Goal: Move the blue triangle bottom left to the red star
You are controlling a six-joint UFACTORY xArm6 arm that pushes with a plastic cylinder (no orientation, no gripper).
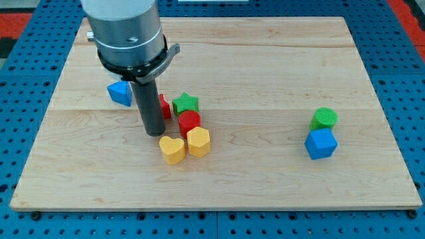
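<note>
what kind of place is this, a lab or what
Probably a robotics lab bench: a wooden board sits on a blue perforated mounting table, an arm's rod ends at my tip beside small coloured blocks such as the green star.

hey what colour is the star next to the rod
Red star, just right of my tip; the camera view, the only one, shows it.

Arm and rod, upper left of the frame

The grey cylindrical arm body fills the top left of the frame, cut off by the upper edge; a dark clamp ring sits beneath it; the straight dark rod drops from that ring, upright with a slight lean toward the view's right; my tip (155,133) rests left of centre, at mid-height.
</note>
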